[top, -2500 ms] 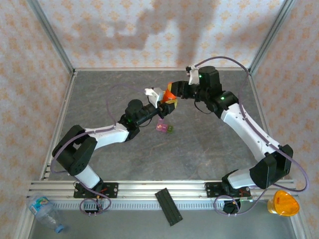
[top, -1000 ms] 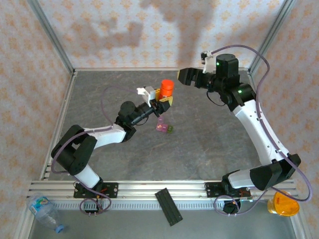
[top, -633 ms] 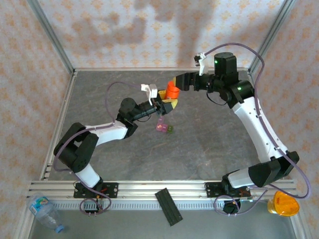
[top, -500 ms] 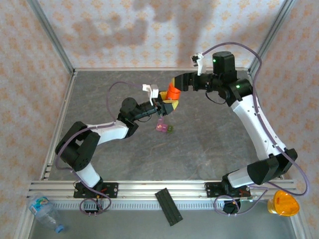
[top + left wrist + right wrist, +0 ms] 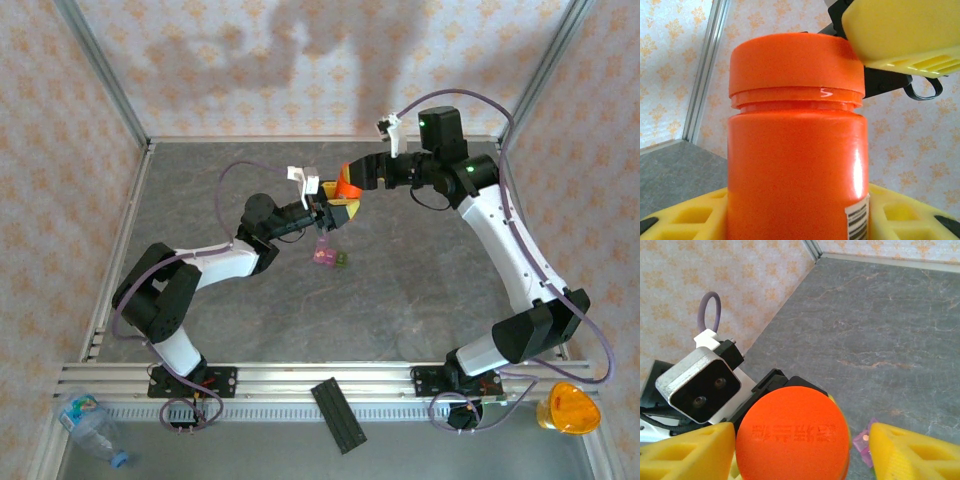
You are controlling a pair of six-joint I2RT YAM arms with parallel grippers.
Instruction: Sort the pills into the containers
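— How does the left pincer (image 5: 336,212) stand?
— Its yellow fingers (image 5: 685,217) are clamped on the lower body of the orange bottle (image 5: 797,165).
— And the right pincer (image 5: 349,180)?
— It is over that bottle with its jaws apart, straddling the cap (image 5: 792,437). One finger (image 5: 690,450) lies against the cap, and the other stands off with a gap.
— Where are the containers (image 5: 331,258)?
— They are on the table (image 5: 420,290), a small pink cluster with one green box. They sit just beside the left pincer's tips, on the side toward the arm bases, and touch neither pincer.
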